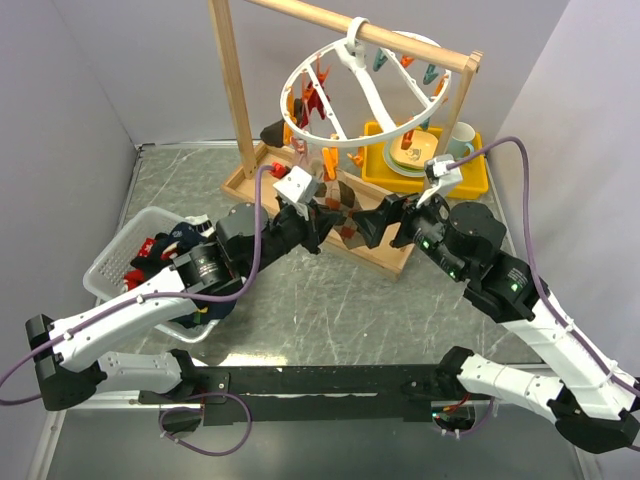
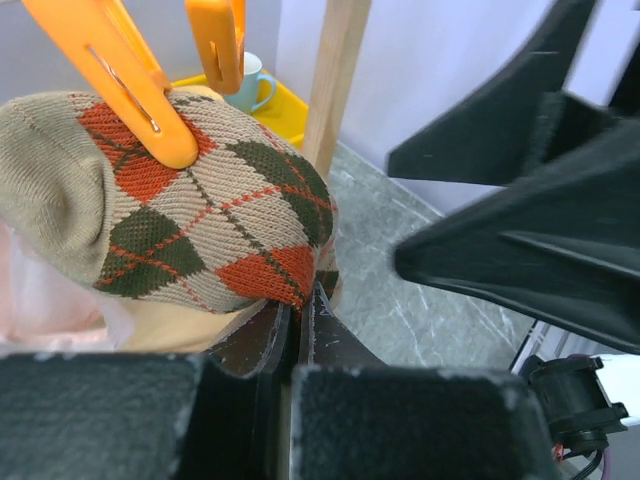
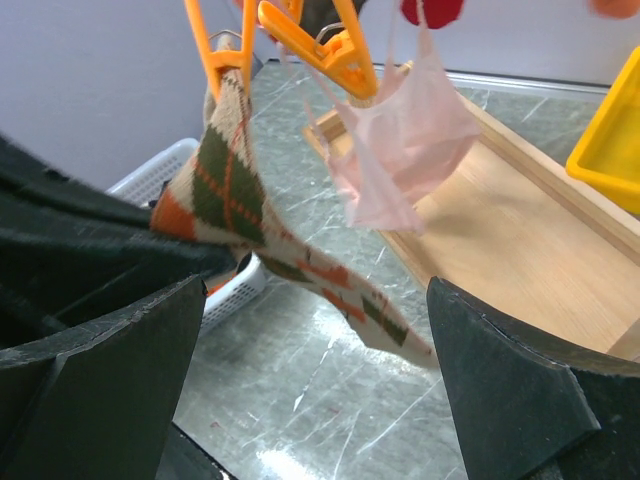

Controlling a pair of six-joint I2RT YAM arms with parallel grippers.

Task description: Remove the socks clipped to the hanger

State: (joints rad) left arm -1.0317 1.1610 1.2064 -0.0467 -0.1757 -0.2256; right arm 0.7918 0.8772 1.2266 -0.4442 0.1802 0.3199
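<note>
Nearest to the lens, my two arms are reaching from the near edge out over the grey table (image 1: 330, 310), their tips meeting just in front of the wooden rack (image 1: 232, 90) that is standing at the far middle. From its top bar the white round hanger (image 1: 367, 85) is hanging tilted, with coloured clips dangling under its ring. At the left, a white basket (image 1: 120, 250) is sitting beside my left arm, holding a pile of loose socks (image 1: 165, 250) in red, navy and black. At the far right a yellow tray (image 1: 475, 175) is lying just beyond the rack's base.

I am holding my left gripper (image 2: 300, 310) closed tight, and it is pinching the lower edge of an argyle sock (image 2: 200, 210), beige with orange and dark green diamonds. I am keeping my right gripper (image 1: 360, 224) spread wide, holding nothing, facing the left one with the sock hanging between us. An orange clip (image 2: 130, 90) is biting the top of that sock. Just left of it a thin pink sock (image 3: 400, 150) is hanging from another orange clip over the rack's base. A pale cup (image 2: 250, 85) is standing on the tray.
</note>
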